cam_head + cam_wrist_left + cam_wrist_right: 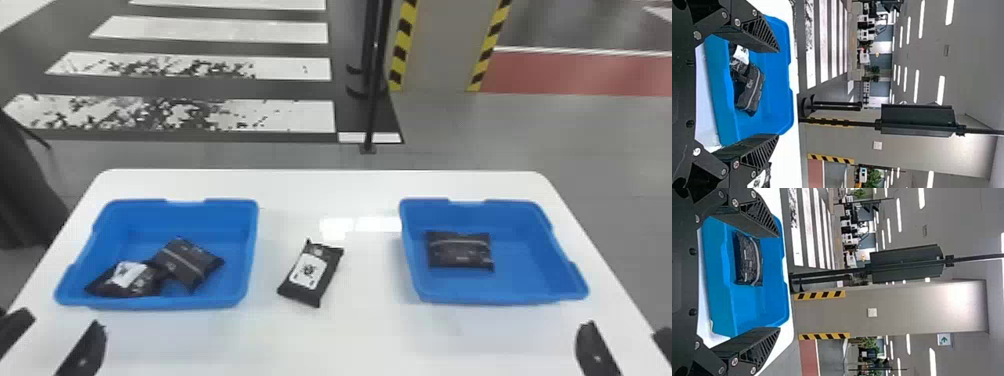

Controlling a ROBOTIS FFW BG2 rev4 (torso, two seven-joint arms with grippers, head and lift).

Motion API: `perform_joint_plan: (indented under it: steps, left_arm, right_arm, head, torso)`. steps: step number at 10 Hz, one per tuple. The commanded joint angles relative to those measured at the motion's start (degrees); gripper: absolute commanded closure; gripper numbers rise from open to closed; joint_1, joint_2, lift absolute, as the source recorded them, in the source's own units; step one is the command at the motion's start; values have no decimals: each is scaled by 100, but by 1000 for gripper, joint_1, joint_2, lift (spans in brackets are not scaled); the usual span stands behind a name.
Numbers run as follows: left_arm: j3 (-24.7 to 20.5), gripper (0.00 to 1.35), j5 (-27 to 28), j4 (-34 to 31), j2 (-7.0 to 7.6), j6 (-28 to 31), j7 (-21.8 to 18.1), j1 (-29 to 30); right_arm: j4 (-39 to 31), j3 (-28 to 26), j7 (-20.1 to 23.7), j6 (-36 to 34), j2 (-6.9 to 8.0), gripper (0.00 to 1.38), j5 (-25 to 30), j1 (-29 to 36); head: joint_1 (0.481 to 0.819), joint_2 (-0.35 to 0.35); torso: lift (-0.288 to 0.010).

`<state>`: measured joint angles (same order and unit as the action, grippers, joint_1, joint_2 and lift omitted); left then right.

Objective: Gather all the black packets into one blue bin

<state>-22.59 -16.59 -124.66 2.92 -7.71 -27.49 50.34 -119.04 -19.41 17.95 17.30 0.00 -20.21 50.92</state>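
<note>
Two black packets (186, 261) lie against each other in the left blue bin (250, 250). A third black packet (311, 272) with a white label rests on the table between the bins. One more black packet (460, 251) lies in the right blue bin (505, 301). My left gripper (57, 332) stands open at the near left, short of the left bin; in the left wrist view the left gripper (778, 93) has nothing between its spread fingers. My right gripper (627, 340) is at the near right; in the right wrist view the right gripper (779, 282) is open and empty too.
The white table (330, 340) carries both bins, with a gap between them. Beyond its far edge stand a thin black post (372, 75) and a pillar (440, 45) with striped edges. A dark shape (25, 190) is beside the table at the left.
</note>
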Motion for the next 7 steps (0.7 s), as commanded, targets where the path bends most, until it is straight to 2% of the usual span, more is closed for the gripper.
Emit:
perform_joint_plan:
  steps: [1, 3, 5, 7]
  left_arm:
    - [8, 286, 105, 0, 25, 67, -2, -126]
    - [42, 285, 413, 56, 69, 447, -63, -492]
    - [488, 285, 447, 464, 297, 925, -221, -1068]
    - [1093, 283, 390, 900, 543, 1487, -415, -1701]
  right_arm:
    - [0, -1, -2, 0, 5, 188, -1, -1]
    - [14, -1, 7, 0, 5, 188, -1, -1]
    - [14, 10, 7, 0, 5, 188, -1, -16]
    - [42, 22, 7, 0, 5, 188, -12, -30]
  head:
    - [695, -56]
    - [695, -58]
    - [695, -66]
    - [695, -126]
  torso:
    - [-110]
    - [-110]
    - [-110]
    - [-110]
